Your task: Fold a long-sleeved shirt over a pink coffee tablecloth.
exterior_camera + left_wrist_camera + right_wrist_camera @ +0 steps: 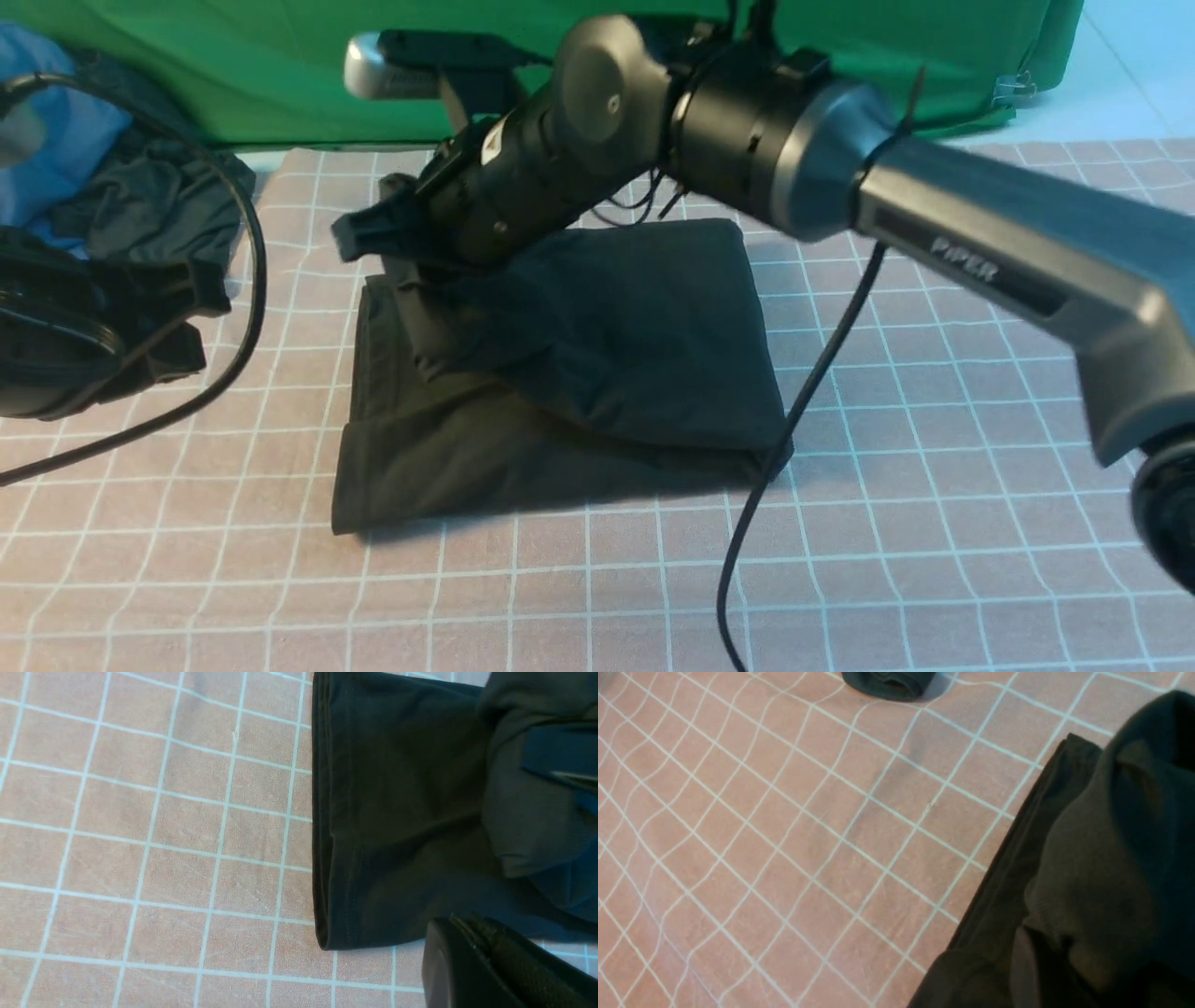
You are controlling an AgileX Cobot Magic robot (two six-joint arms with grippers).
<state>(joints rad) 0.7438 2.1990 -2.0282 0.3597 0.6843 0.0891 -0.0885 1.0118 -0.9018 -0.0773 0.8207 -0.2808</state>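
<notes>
Right gripper (pixel 373 233) clamps black long-sleeved shirt's (pixel 597 373) lifted flap – early release (left gripper (pixel 472 961) clenched, idle) spoils fold on pink grid tablecloth (pixel 934 523).

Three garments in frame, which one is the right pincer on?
The black long-sleeved shirt, folded mid-tablecloth; the right pincer lifts its top layer. The dark grey-green garment and blue garment lie bunched, untouched, far left.

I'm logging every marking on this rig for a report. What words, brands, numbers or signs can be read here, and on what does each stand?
"PIPER": light letters on the grey link of the right arm, front view.
Small triangular sticker on that arm's black wrist housing: too small to read.
Black shirt: no print or label shows.
Pink tablecloth: only a white grid, no text.
</notes>
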